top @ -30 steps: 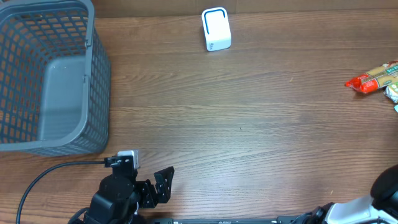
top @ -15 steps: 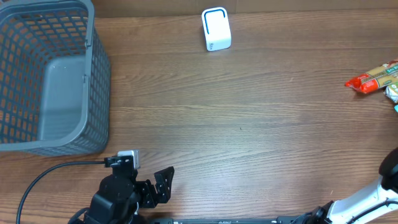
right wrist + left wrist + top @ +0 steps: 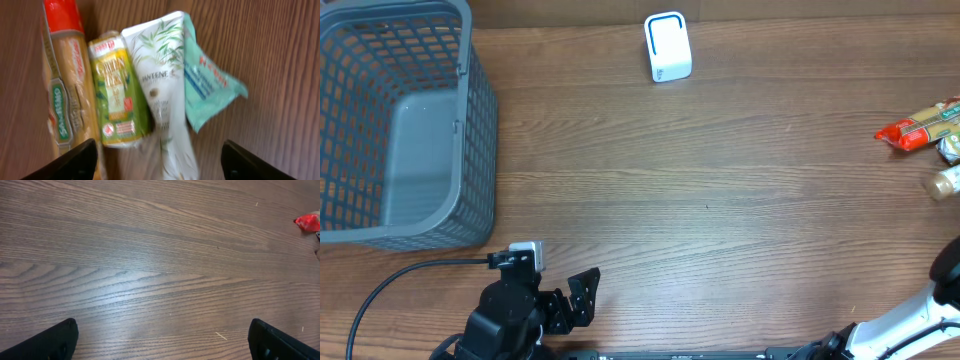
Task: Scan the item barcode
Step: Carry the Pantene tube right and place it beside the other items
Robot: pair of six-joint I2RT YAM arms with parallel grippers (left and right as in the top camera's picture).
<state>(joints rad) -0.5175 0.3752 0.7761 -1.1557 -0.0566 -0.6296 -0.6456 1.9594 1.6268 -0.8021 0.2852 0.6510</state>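
The Pantene tube (image 3: 160,85) lay in a row of four items at the right edge of the table, with a green packet (image 3: 117,90) touching it on the left and a teal pouch (image 3: 207,85) on the right. Its long axis ran from top to bottom of the right wrist frame, across the closing line of the fingers. Its blurred lower end reached between the right gripper (image 3: 162,159), whose jaws stood wide and released. The left gripper (image 3: 167,342) was also spread and empty, and it was well apart, so I judged the right arm the nearer one. The white scanner (image 3: 667,46) stood at top centre.
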